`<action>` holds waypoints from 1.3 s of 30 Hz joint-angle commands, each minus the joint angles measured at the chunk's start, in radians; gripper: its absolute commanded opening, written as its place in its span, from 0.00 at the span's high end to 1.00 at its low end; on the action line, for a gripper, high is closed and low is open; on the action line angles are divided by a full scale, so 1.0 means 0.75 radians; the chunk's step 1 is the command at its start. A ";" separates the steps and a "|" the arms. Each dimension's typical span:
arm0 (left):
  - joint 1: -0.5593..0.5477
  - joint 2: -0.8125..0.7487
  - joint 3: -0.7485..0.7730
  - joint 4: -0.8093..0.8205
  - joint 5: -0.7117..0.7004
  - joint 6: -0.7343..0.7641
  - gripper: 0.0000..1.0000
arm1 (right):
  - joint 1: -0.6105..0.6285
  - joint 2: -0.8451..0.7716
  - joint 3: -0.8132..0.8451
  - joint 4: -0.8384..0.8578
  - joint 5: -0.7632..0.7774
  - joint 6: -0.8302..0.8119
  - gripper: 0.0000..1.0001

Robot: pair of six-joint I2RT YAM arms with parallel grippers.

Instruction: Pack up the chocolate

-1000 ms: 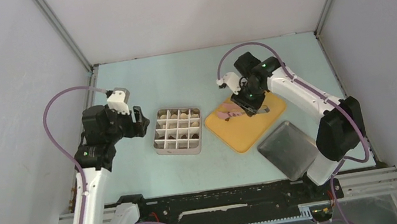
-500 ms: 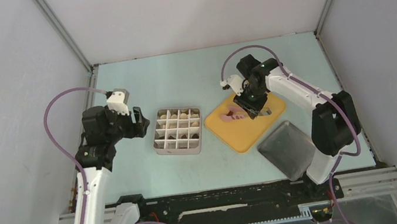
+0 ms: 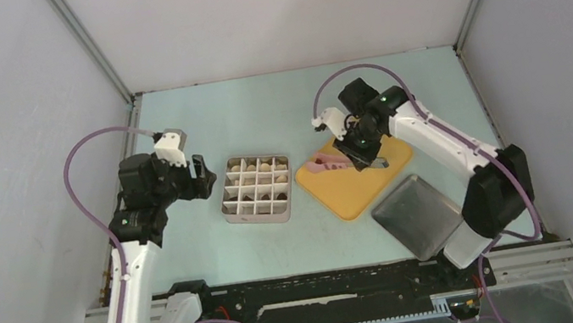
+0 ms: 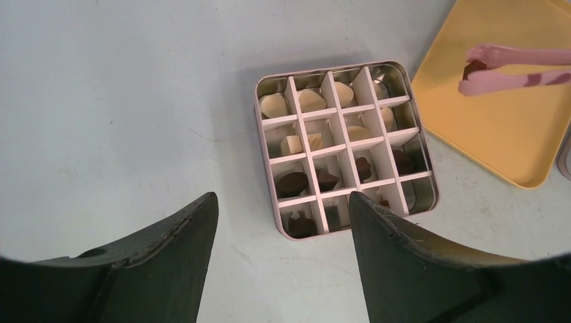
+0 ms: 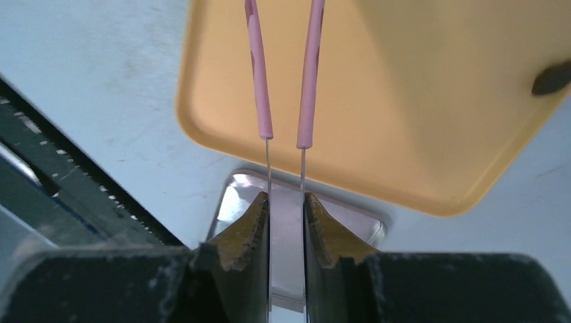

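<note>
The right tool [image 5: 286, 202] pinches the tongs [image 5: 259, 81] so that their tips, ahead of it, clamp one dark chocolate [image 4: 474, 67] over the tray [image 4: 498, 134]. The left tool [image 4: 283, 202] is spread and empty, with the box [image 4: 431, 195] ahead, probably to steady it.

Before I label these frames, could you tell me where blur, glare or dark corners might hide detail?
Top external: even, soft light, faint shadows; chocolates too small to resolve. Left wrist: dark vignette in bottom corners, sheen on the inner wall of the tin. Right wrist: the yellow tray and the table look soft from motion; the jaws of the right gripper and near tong handles are sharper.
</note>
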 commanded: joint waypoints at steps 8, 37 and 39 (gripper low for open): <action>0.012 -0.030 -0.047 0.069 0.039 0.002 0.23 | 0.349 0.040 0.342 -0.094 -0.242 -0.074 0.85; 0.061 -0.081 -0.083 0.116 0.063 -0.009 0.21 | 0.521 0.516 0.832 -0.205 -0.286 -0.066 0.66; 0.062 -0.081 -0.087 0.115 0.066 -0.008 0.21 | 0.517 0.511 0.832 -0.204 -0.287 -0.064 0.64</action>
